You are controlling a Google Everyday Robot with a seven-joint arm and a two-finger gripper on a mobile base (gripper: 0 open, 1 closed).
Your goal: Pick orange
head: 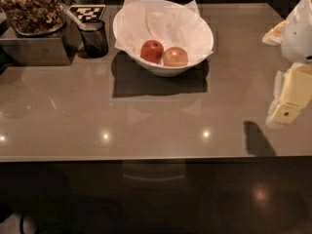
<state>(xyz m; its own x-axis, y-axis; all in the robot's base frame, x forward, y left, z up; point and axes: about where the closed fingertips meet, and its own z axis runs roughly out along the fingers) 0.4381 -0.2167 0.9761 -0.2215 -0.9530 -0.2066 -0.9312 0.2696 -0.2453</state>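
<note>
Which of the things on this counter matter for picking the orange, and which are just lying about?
For the job:
orange, in the white bowl, right of the apple
pincer, at the right edge, well apart from the bowl

Lying about:
red apple
dark cup
snack dish
checkered tag

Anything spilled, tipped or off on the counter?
Nothing stands out. White paper-lined bowl sits upright; pale round orange and red apple rest inside, side by side. Gripper hangs at right edge, apart from the bowl.
</note>
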